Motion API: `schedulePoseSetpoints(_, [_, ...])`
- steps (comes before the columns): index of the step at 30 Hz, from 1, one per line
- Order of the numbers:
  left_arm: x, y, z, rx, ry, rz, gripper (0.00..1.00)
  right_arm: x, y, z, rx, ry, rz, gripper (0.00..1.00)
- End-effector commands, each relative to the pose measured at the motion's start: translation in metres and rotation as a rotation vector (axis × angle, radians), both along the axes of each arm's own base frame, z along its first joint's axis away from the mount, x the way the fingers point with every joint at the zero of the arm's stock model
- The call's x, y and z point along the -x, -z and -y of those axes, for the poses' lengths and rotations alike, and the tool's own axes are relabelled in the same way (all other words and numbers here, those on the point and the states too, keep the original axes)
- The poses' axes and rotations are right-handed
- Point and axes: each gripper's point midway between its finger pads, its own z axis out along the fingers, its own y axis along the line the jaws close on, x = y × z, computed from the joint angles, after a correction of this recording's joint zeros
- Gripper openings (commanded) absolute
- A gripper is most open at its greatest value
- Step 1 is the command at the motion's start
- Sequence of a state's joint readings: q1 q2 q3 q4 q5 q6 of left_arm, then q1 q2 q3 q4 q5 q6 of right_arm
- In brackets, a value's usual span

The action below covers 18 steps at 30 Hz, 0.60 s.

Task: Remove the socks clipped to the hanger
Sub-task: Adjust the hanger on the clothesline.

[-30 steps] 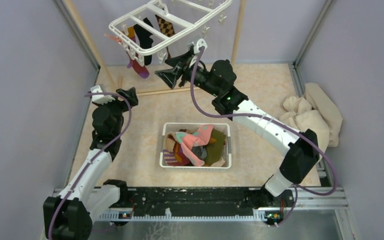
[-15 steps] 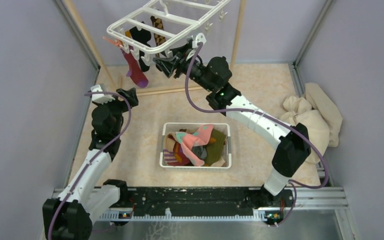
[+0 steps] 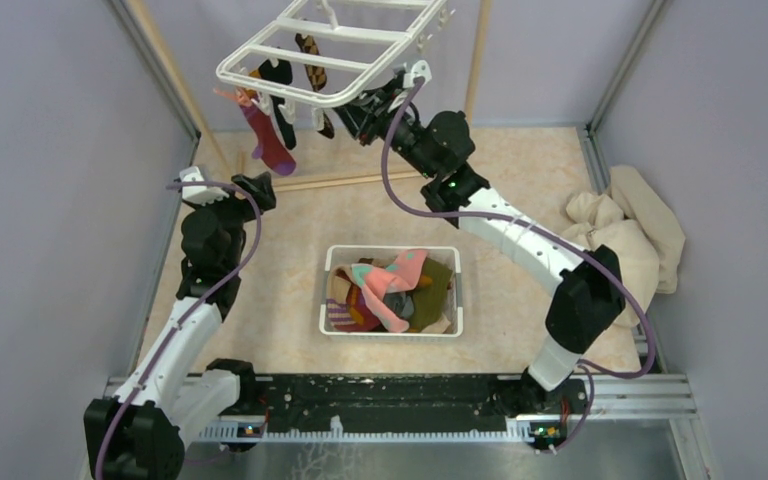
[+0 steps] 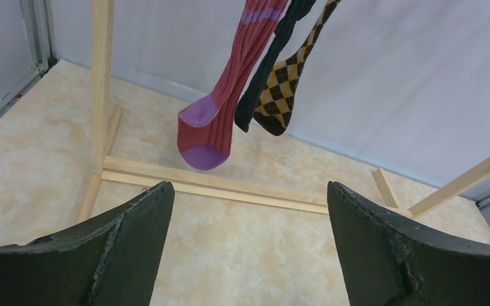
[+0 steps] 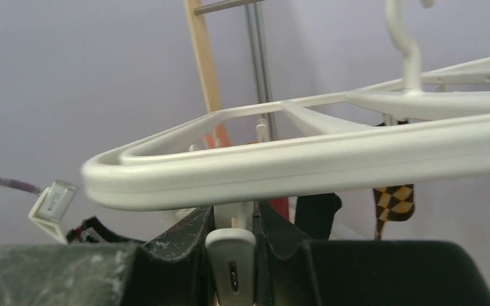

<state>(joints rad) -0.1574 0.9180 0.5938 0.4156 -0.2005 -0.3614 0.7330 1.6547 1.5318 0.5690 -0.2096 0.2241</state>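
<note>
The hanger (image 3: pixel 295 93), a white frame of smooth moulded plastic with cross bars, hangs tilted at the top centre of the overhead view, and three of the socks (image 3: pixel 266 140) dangle from its left end. The left wrist view gives their texture: a ribbed maroon sock (image 4: pixel 212 124) with purple toe and heel, a plain black sock (image 4: pixel 274 70) and a brown-and-yellow argyle sock (image 4: pixel 282 86). All three hang clear of the marbled beige bench (image 4: pixel 38 166), above the pale wooden rack (image 4: pixel 210 185). That view also shows the left end effector (image 4: pixel 249 188), its dull black, scuffed fingers spread wide with nothing between them. The right wrist view looks up from under the hanger's rounded rim and shows what the overhead view hides. There the right end effector (image 5: pixel 233 213) is drawn narrow, its fingers pressed against both sides of a small white clip (image 5: pixel 230 261) with a dark slot, just below the rim. In the overhead view a white slotted basket (image 3: pixel 457 290) at the centre holds more socks in a soft heap, pink with mint patches on top. A crumpled beige cloth (image 3: pixel 620 235) lies at the right edge.
</note>
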Motion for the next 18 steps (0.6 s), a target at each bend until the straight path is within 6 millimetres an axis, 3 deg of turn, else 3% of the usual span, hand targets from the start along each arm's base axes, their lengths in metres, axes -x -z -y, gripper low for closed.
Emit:
schedulePoseSetpoints(1, [0.0, -0.019, 0.004, -0.012, 0.017, 0.043, 0.95, -0.004, -0.045, 0.045, -0.117, 0.051, 0.054, 0.15])
schedulePoseSetpoints(9, [0.0, -0.02, 0.003, -0.014, 0.016, 0.045, 0.95, -0.046, -0.048, 0.096, -0.153, 0.128, 0.023, 0.15])
schedulePoseSetpoints(18, [0.0, -0.019, 0.004, -0.015, 0.019, 0.046, 0.95, -0.111, -0.055, 0.156, -0.22, 0.21, -0.005, 0.17])
